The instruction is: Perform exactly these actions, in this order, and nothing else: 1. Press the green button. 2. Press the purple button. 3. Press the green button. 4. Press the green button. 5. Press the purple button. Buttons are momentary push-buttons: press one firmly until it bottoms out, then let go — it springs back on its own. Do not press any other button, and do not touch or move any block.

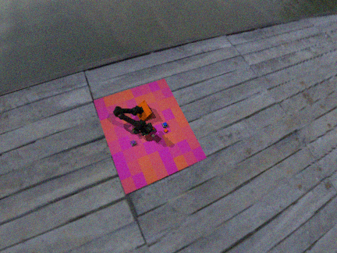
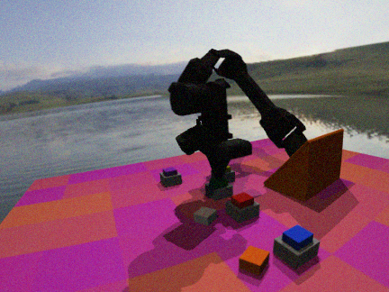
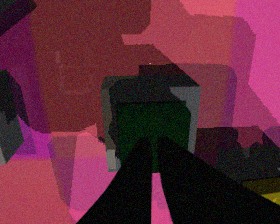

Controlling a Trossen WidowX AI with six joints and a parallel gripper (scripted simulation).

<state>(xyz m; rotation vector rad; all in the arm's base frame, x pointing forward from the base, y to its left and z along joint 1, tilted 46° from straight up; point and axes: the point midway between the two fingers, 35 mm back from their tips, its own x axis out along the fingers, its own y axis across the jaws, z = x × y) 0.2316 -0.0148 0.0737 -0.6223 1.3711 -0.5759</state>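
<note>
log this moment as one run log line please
step: green button press | gripper: jaws shut, empty, tips on button | purple button: untouched | blocks: clear of arm

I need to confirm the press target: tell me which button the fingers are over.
The green button, directly under the shut fingers; the purple, red and blue buttons sit apart.

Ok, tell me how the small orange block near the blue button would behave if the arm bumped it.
The orange block looks like a squat cube lying flat on the mat, so it would probably slide rather than roll or tip. It seems loose, with no grey base like the blue button has, so likely light and easily shifted.
</note>
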